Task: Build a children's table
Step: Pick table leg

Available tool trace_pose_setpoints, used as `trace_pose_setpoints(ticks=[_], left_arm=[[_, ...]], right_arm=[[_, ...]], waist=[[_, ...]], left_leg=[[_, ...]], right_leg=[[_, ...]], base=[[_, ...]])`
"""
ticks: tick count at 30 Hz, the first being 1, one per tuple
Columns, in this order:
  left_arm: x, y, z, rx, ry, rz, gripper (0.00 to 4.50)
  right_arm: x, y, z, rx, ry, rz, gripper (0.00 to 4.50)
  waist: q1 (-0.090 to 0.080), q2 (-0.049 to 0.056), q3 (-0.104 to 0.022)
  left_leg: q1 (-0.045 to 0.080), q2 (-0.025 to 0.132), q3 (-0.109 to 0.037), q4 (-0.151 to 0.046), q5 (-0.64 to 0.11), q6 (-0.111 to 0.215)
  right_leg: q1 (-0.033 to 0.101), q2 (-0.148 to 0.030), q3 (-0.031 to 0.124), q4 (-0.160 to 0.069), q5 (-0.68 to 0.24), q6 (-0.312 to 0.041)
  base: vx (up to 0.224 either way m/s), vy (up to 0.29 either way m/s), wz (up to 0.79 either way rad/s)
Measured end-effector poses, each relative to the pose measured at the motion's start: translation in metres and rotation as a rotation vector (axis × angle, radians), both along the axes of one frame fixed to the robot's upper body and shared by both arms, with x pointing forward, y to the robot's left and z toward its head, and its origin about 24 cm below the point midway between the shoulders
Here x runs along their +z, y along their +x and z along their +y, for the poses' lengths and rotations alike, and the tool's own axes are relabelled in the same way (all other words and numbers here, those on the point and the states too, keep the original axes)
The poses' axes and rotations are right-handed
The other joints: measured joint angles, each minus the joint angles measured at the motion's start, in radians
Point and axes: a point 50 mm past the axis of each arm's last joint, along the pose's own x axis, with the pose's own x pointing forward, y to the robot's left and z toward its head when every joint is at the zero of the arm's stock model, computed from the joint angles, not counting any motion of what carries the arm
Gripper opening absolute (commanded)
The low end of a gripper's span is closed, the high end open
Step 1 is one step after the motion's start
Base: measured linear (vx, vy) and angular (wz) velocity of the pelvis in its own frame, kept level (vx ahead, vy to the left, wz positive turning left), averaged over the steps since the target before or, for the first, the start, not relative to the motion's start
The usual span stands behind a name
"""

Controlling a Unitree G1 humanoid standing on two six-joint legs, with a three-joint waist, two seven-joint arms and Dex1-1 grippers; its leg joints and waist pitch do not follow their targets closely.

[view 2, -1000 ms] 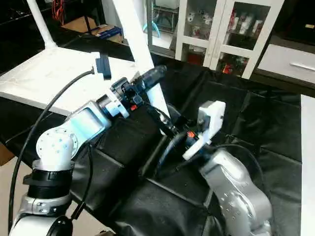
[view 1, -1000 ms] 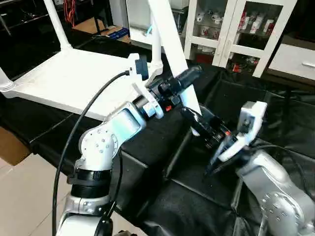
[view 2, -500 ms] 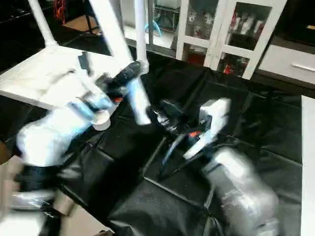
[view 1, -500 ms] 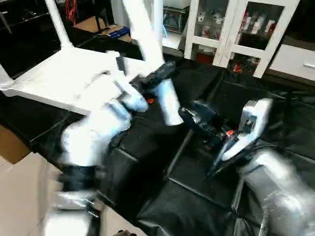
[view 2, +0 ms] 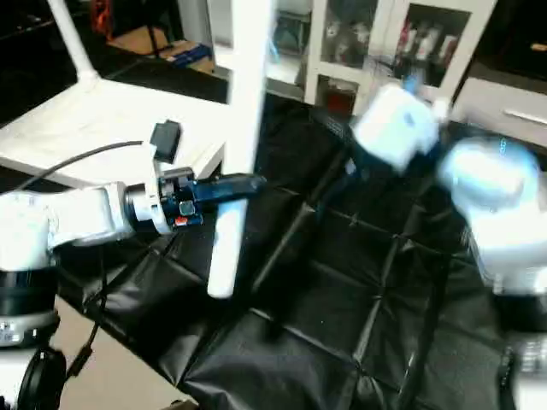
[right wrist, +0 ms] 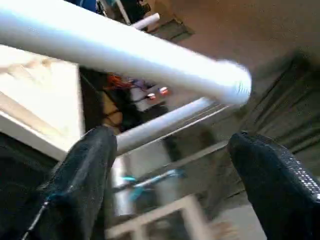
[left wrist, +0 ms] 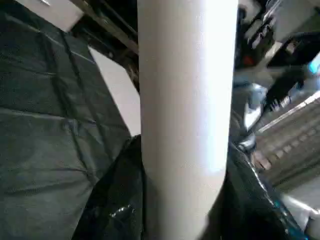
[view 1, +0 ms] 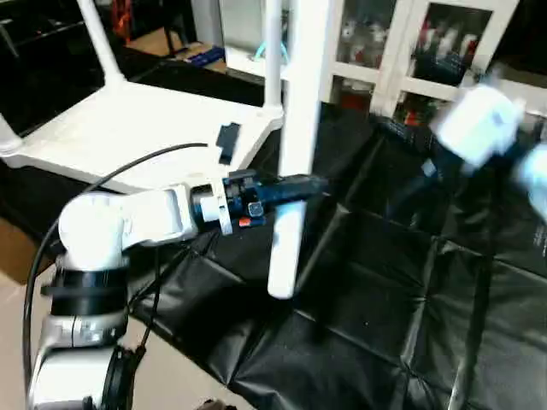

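The white tabletop (view 1: 128, 128) lies underside up at the back left, with white legs (view 1: 98, 38) standing in its corner sockets. My left gripper (view 1: 306, 184) is shut on a loose white tube leg (view 1: 295, 128), holding it almost upright with its lower end (view 1: 280, 278) just above the black cloth. In the left wrist view the leg (left wrist: 185, 100) sits tight between my black fingers (left wrist: 115, 200). My right arm (view 1: 479, 124) is raised at the far right, blurred, away from the leg. My right gripper (right wrist: 172, 140) is open with nothing in it; the leg (right wrist: 125, 50) passes beyond it.
A black creased cloth (view 1: 385, 299) covers the work surface. The white glass-door cabinet (view 1: 410, 51) stands behind it. A black cable (view 1: 102, 196) loops off my left forearm. A cardboard box (view 1: 17, 256) and tiled floor lie at the near left.
My right gripper has let go of the leg's lower end and swung up and to the right. My left gripper has turned the leg from slanted to almost upright.
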Motion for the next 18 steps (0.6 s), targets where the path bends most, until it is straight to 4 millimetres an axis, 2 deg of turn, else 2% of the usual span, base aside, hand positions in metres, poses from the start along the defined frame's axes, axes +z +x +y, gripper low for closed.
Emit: trace_pose_setpoints(ticks=[1, 2, 3, 4, 5, 6, 7, 8, 10, 11, 13, 14, 16, 17, 18], left_arm=[[-0.002, 0.0, 0.019, 0.041, 0.02, 0.013, 1.55], [-0.005, 0.007, 0.032, 0.107, 0.046, 0.038, 1.55], [-0.005, 0.007, 0.037, 0.116, 0.047, 0.046, 1.54], [-0.003, 0.008, 0.03, 0.084, 0.053, 0.045, 1.54], [0.003, 0.002, 0.006, -0.03, 0.061, 0.018, 1.54], [0.005, -0.005, -0.006, -0.111, 0.068, 0.002, 1.54], [0.005, -0.01, -0.009, -0.151, 0.072, 0.003, 1.54], [0.0, -0.01, -0.003, -0.143, 0.087, 0.025, 1.54], [-0.007, -0.007, 0.006, -0.083, 0.1, 0.061, 1.54], [-0.01, -0.004, 0.011, -0.033, 0.112, 0.062, 1.54], [-0.018, 0.008, 0.015, 0.113, 0.157, 0.004, 1.54], [-0.022, 0.021, 0.02, 0.265, 0.222, -0.091, 1.54], [-0.028, 0.04, 0.032, 0.52, 0.324, -0.284, 1.54], [-0.027, 0.046, 0.038, 0.646, 0.305, -0.322, 1.54], [-0.025, 0.048, 0.039, 0.706, 0.278, -0.333, 1.54]], right_arm=[[-0.001, 0.013, -0.02, -0.105, -0.042, 0.0, 4.32], [0.015, 0.028, -0.021, -0.134, 0.043, -0.123, 4.37], [0.029, 0.049, 0.007, -0.044, 0.064, -0.2, 4.45], [0.043, 0.063, 0.041, 0.059, 0.071, -0.255, 4.45], [0.052, 0.066, 0.079, 0.201, -0.025, -0.312, 4.5], [0.051, 0.065, 0.093, 0.257, -0.1, -0.324, 4.5], [0.049, 0.066, 0.097, 0.276, -0.146, -0.333, 4.5], [0.05, 0.07, 0.093, 0.264, -0.173, -0.334, 4.5], [0.049, 0.076, 0.08, 0.214, -0.166, -0.311, 4.5], [0.047, 0.077, 0.075, 0.184, -0.105, -0.281, 4.5], [0.034, 0.08, 0.07, 0.137, 0.119, -0.17, 4.5], [0.017, 0.084, 0.068, 0.089, 0.334, -0.068, 4.5], [-0.022, 0.087, 0.065, -0.01, 0.815, 0.145, 4.5], [-0.053, 0.086, 0.064, -0.081, 1.037, 0.281, 4.5], [-0.077, 0.083, 0.069, -0.118, 1.125, 0.393, 4.5]], waist=[[-0.027, -0.007, 0.002], [-0.057, -0.005, 0.0], [-0.094, -0.002, 0.002], [-0.122, -0.002, 0.002], [-0.133, 0.004, -0.002], [-0.134, -0.007, -0.001], [-0.133, -0.018, -0.001], [-0.128, -0.024, -0.002], [-0.12, -0.025, -0.001], [-0.114, -0.026, -0.001], [-0.11, -0.028, -0.001], [-0.111, -0.033, -0.003], [-0.117, -0.039, -0.004], [-0.12, -0.04, -0.004], [-0.12, -0.039, -0.004]], left_leg=[[0.02, 0.004, 0.02, -0.006, 0.0, 0.001], [0.016, -0.001, 0.009, 0.006, -0.002, 0.003], [0.012, -0.004, 0.003, 0.01, -0.003, 0.002], [0.004, -0.005, -0.002, 0.016, -0.006, 0.001], [-0.004, -0.01, -0.019, 0.019, -0.006, 0.0], [-0.007, -0.009, -0.021, 0.019, -0.006, -0.001], [-0.008, -0.006, -0.022, 0.019, -0.004, -0.004], [-0.008, -0.002, -0.022, 0.021, -0.004, -0.004], [-0.008, -0.001, -0.021, 0.021, -0.004, -0.004], [-0.008, 0.0, -0.02, 0.021, -0.004, -0.004], [-0.003, 0.002, -0.019, 0.021, -0.004, -0.004], [0.0, 0.002, -0.02, 0.019, -0.004, -0.004], [-0.001, 0.005, -0.021, 0.015, -0.004, -0.004], [-0.003, 0.004, -0.02, 0.015, -0.004, -0.004], [-0.004, 0.002, -0.019, 0.015, -0.003, -0.005]], right_leg=[[0.007, 0.003, 0.01, 0.004, -0.004, 0.0], [0.009, 0.003, 0.011, 0.009, -0.004, 0.002], [0.004, -0.004, 0.004, 0.012, -0.005, 0.006], [-0.007, -0.007, 0.0, 0.016, -0.005, 0.007], [-0.016, -0.018, -0.013, 0.018, -0.005, 0.007], [-0.019, -0.016, -0.013, 0.019, -0.004, 0.004], [-0.018, -0.013, -0.013, 0.021, 0.005, -0.004], [-0.018, -0.008, -0.012, 0.022, 0.012, -0.012], [-0.017, -0.003, -0.011, 0.022, 0.012, -0.013], [-0.017, -0.002, -0.011, 0.022, 0.012, -0.013], [-0.011, -0.001, -0.01, 0.018, 0.013, -0.013], [-0.007, -0.001, -0.011, 0.016, 0.013, -0.013], [-0.006, 0.001, -0.01, 0.006, 0.017, -0.018], [-0.008, 0.0, -0.009, 0.006, 0.019, -0.02], [-0.009, -0.001, -0.007, 0.006, 0.02, -0.021]], base=[[0.0, 0.0, 0.0], [0.0, 0.0, 0.0], [-0.005, 0.035, -0.49], [-0.042, 0.06, -0.38], [-0.042, 0.06, -0.38], [0.0, 0.0, 0.0], [-0.008, -0.052, 0.1], [-0.008, -0.052, 0.1], [0.0, 0.0, 0.0], [0.0, 0.0, 0.0], [0.0, 0.0, 0.0], [0.0, 0.0, 0.0], [0.0, 0.0, 0.0], [0.0, 0.0, 0.0], [0.0, 0.0, 0.0]])
